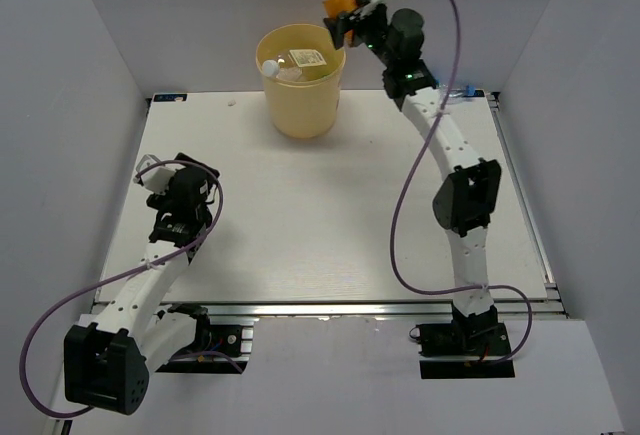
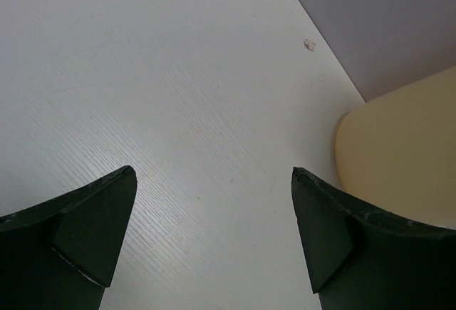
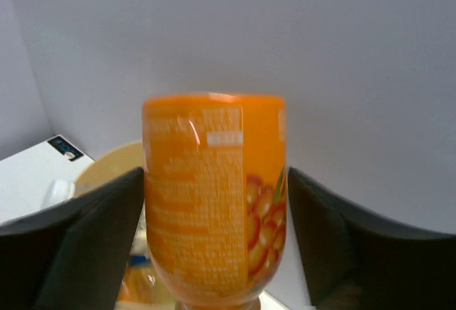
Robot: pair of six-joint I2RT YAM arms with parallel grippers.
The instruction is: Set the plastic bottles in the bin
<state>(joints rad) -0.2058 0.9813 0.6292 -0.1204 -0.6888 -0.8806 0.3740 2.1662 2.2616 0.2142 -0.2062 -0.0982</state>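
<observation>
A stubby orange bottle (image 3: 214, 203) with a fruit label is clamped between the fingers of my right gripper (image 3: 215, 214), which is shut on it. From above, that orange bottle (image 1: 338, 2) hangs in the air just right of the bin's rim, held by the right gripper (image 1: 345, 15). The bin (image 1: 300, 105) is a pale yellow-orange bucket at the far middle of the table; a clear bottle with a cream label (image 1: 300, 60) lies inside. My left gripper (image 1: 160, 183) is open over the left side of the table, nothing between its fingers (image 2: 100, 217).
The bin's wall (image 2: 399, 160) shows at the right edge of the left wrist view, beyond bare white tabletop (image 2: 178, 96). Grey walls enclose the table on the left, back and right. A small scrap (image 2: 309, 44) lies near the far table edge.
</observation>
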